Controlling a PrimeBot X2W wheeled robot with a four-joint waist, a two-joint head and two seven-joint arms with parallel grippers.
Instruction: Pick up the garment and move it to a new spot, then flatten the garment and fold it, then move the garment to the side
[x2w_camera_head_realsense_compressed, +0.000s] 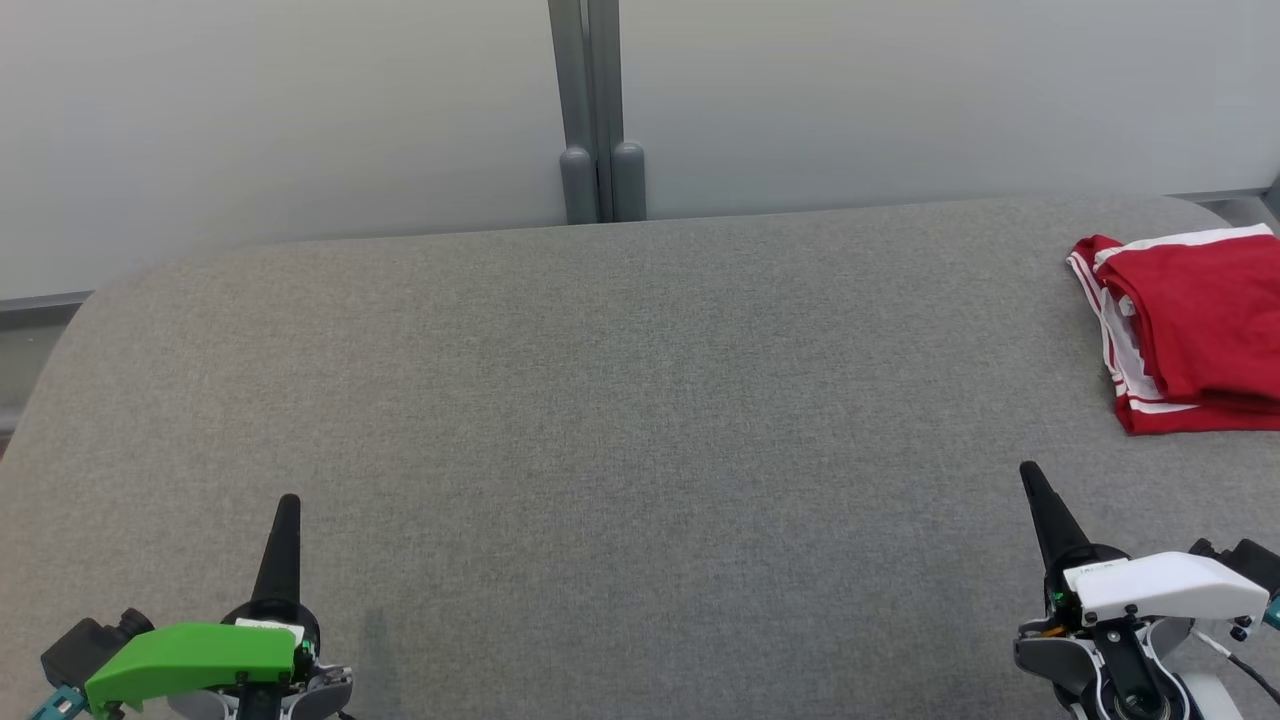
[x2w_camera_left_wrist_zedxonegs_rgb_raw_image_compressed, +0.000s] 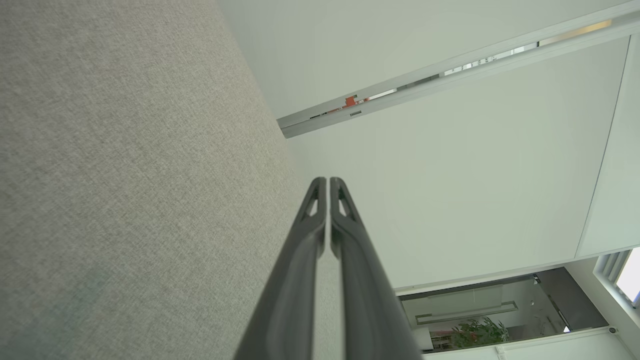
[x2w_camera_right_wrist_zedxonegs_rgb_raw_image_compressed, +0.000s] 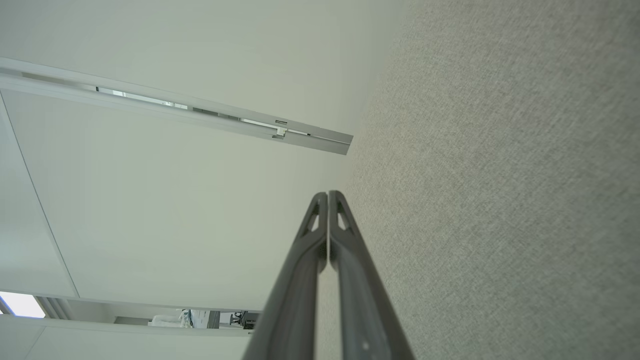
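As both stand closed, left pincer (x2w_camera_head_realsense_compressed: 288, 502) and right pincer (x2w_camera_head_realsense_compressed: 1029, 472) grip nothing.

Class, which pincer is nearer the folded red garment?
Right. The right pincer is just short of the red garment; the left pincer is far off to its left.

No text, brand, number or sign can be read in any of the views. A small label (x2w_camera_head_realsense_compressed: 1095, 568) stands on the white cover (x2w_camera_head_realsense_compressed: 1170, 588) just behind the right gripper (x2w_camera_head_realsense_compressed: 1029, 472), but its print is too small to make out.
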